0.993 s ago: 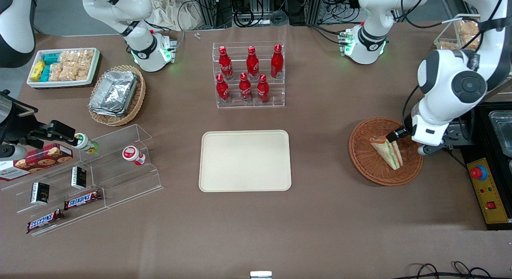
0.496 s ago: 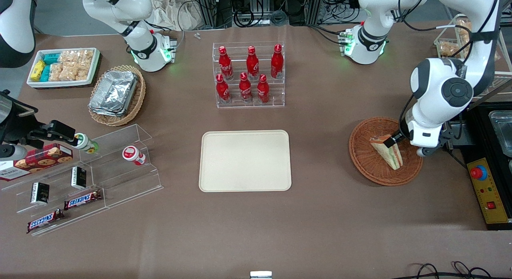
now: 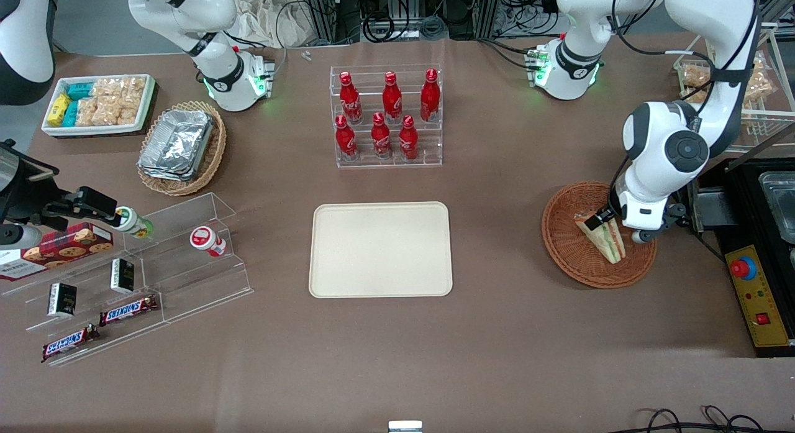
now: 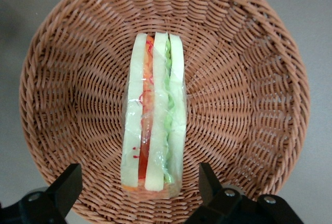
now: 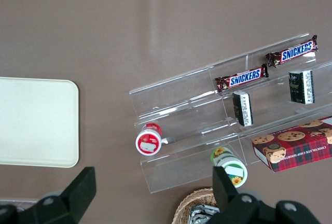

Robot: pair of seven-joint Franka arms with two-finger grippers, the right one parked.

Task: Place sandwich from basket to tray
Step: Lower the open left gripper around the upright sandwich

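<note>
Over the basket (image 4: 249, 68), gripper (image 4: 140, 187) wide apart astride sandwich (image 4: 153, 125).

Left arm: base mounted at the far edge of the surface, links rising out of view, then folding back down toward the working arm's end. Large elbow joint faces the front camera; forearm and wrist point steeply downward. Pincer (image 3: 601, 220) sits low, at the wide end of the sandwich (image 3: 601, 235) in the basket (image 3: 568, 246). In the wrist view the two black fingers (image 4: 66, 185) stand spread wide apart, one on each side of the sandwich's (image 4: 153, 130) end, with a visible gap between each finger and the wrapped bread. No contact seen. Wrist camera looks straight down the pincer's axis.
</note>
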